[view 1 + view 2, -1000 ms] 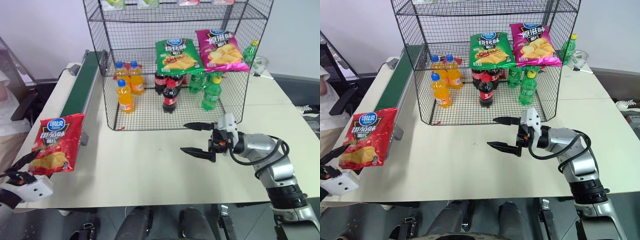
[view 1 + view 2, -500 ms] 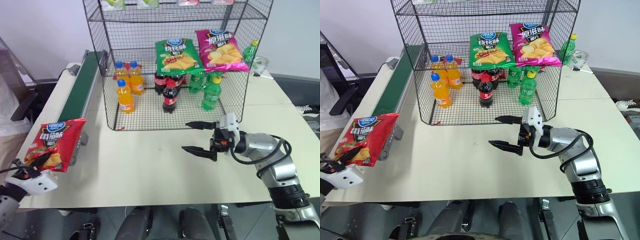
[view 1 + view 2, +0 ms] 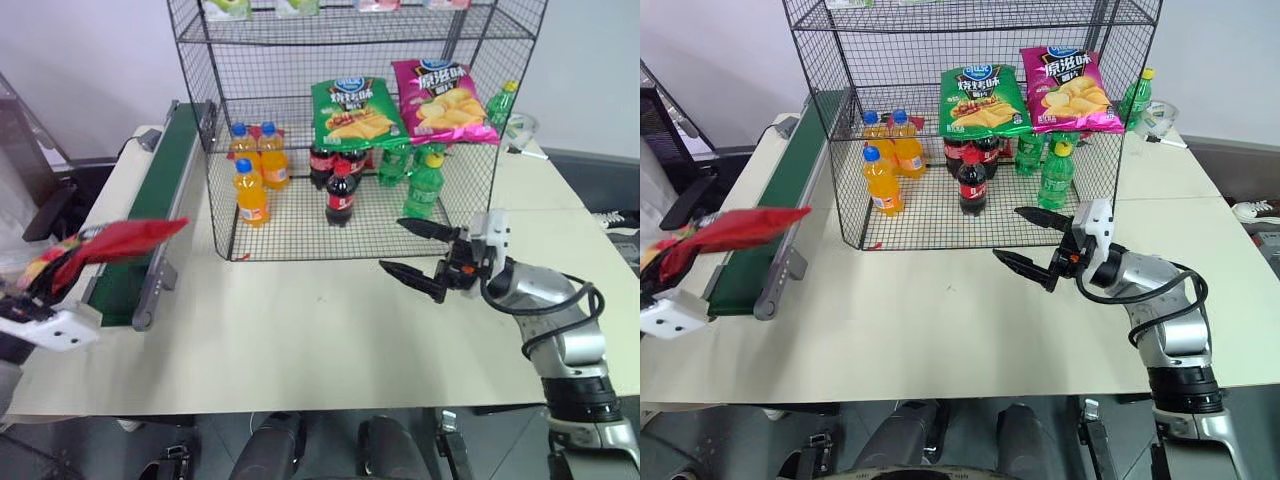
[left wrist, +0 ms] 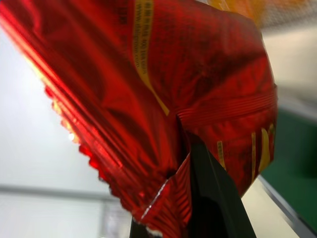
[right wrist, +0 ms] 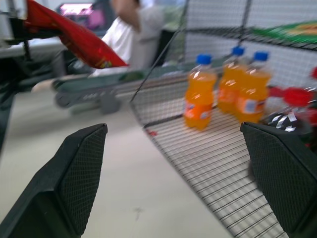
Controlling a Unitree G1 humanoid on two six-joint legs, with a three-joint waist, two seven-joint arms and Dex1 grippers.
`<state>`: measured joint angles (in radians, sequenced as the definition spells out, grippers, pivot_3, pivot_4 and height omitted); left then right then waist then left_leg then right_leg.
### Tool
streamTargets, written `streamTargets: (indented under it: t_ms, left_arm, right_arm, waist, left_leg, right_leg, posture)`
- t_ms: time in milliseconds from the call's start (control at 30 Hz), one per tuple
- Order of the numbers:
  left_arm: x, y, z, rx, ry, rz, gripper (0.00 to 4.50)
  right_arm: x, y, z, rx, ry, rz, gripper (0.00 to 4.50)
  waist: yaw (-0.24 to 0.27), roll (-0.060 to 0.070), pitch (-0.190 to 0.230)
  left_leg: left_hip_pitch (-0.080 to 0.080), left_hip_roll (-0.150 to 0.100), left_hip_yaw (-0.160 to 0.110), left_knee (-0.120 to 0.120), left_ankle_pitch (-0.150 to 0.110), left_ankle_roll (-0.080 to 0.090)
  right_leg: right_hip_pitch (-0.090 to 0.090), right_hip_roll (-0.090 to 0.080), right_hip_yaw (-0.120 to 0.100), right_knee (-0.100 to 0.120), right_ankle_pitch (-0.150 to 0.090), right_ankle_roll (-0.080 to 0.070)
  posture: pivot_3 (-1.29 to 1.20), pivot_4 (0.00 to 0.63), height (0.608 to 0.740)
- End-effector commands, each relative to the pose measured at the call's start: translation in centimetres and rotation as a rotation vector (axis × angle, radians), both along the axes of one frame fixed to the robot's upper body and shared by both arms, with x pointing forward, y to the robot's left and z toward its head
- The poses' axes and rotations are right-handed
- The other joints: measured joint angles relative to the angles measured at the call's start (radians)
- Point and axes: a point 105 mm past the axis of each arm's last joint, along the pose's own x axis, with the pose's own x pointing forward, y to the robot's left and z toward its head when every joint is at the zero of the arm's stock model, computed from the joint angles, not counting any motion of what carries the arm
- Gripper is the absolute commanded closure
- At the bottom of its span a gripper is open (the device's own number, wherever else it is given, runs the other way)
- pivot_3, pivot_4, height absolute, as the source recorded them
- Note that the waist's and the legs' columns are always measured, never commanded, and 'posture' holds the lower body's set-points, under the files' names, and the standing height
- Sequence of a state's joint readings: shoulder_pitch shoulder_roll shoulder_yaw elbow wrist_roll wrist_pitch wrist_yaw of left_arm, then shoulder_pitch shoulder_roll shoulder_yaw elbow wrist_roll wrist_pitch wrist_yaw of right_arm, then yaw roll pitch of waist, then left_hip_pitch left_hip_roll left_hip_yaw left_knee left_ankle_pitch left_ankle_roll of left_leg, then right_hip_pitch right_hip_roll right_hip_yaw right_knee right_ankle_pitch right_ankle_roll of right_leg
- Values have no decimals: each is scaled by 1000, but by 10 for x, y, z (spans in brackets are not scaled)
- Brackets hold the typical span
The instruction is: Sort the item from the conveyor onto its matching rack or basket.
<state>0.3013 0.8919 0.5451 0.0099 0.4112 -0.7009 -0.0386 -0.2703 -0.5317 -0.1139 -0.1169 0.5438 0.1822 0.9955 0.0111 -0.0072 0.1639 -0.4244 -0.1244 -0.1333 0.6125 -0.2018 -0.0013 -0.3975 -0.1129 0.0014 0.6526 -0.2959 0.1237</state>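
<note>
The red chip bag hangs in the air over the near end of the dark-green conveyor, tipped almost flat so I see it edge-on. My left gripper is shut on its near end; in the left wrist view the crinkled red bag is pinched against a black finger. My right gripper hovers open and empty over the table in front of the black wire rack. The right wrist view shows the lifted bag beyond its open fingers.
On the rack's middle shelf lie a green chip bag and a magenta chip bag. Orange bottles, cola bottles and green bottles stand on its bottom tier. A person in a white shirt is beyond the conveyor.
My left gripper closed on the red bag's lower end and raised it off the conveyor's end, and the bag tipped from face-on to nearly flat. The right gripper drifted slightly right and up.
</note>
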Motion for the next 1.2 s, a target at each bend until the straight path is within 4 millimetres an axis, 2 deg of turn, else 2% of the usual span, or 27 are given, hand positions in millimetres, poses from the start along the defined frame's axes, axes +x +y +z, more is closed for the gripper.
streamTargets:
  t_ms: [33, 167, 400, 533, 633, 700, 800, 833, 1067, 1200]
  left_arm:
    - [6, -32, 38, 71, -117, -108, 4423]
    - [17, -63, 50, 85, -164, -191, 4423]
    - [60, -101, 60, 57, -225, -298, 4423]
    - [88, -111, 66, 47, -265, -302, 4423]
    - [100, -113, 71, 38, -299, -298, 4423]
    - [111, -114, 79, 21, -326, -281, 4423]
    - [127, -127, 94, -16, -377, -283, 4423]
    - [133, -128, 95, -25, -377, -269, 4423]
    - [189, -143, 55, -14, -269, -123, 4423]
    - [204, -148, 58, -31, -283, -96, 4423]
  right_arm:
    - [-3, -5, 24, 42, -153, -100, 0]
    - [-2, -5, 27, 52, -193, -164, 0]
    - [-1, 1, 31, 77, -217, -187, 0]
    - [1, 5, 33, 73, -229, -187, 0]
    - [3, 5, 35, 73, -232, -192, 0]
    - [3, 5, 35, 63, -237, -195, 0]
    - [1, 4, 32, 45, -237, -200, 0]
    - [1, 5, 31, 46, -236, -199, 0]
    - [3, 7, 32, 56, -229, -193, 0]
    - [7, 3, 38, 93, -234, -221, 0]
  waist:
    - [0, 0, 0]
    - [0, 0, 0]
    - [1, 0, 0]
    - [0, 0, 0]
    - [-6, 0, 0]
    - [-7, 0, 0]
    - [-1, 0, 0]
    - [1, 0, 0]
    - [-1, -1, 0]
    - [-5, -3, 1]
  left_leg:
    - [0, 0, 0, 0, 0, 0]
    - [0, 0, 0, 0, 1, 0]
    - [2, 0, 0, 0, 2, 0]
    - [2, -1, 0, 1, 2, -1]
    - [2, -1, 0, 1, 2, -2]
    - [2, -1, 0, 0, 3, -2]
    - [1, -1, 0, 1, 3, -2]
    - [1, -1, 0, 2, 3, -3]
    - [1, -2, 0, 2, 4, -3]
    - [-1, -2, 0, 3, 4, -3]
  right_leg:
    - [0, 0, 0, 0, 0, 0]
    - [0, 0, 0, 1, 0, 0]
    - [1, 1, 0, 5, 0, 0]
    - [2, 2, 0, 7, 0, 1]
    - [2, 3, 0, 9, 0, 1]
    - [1, 3, 1, 9, 0, 1]
    - [1, 4, 1, 10, 0, 1]
    - [1, 4, 0, 10, 0, 1]
    - [1, 4, 0, 12, 0, 1]
    - [-1, 4, 0, 12, 0, 1]
  posture:
    - [0, 150, 740]
    - [0, 150, 740]
    - [0, 150, 740]
    - [0, 150, 740]
    - [0, 150, 740]
    - [0, 150, 740]
    - [0, 150, 740]
    - [0, 150, 740]
    - [0, 150, 740]
    - [0, 150, 740]
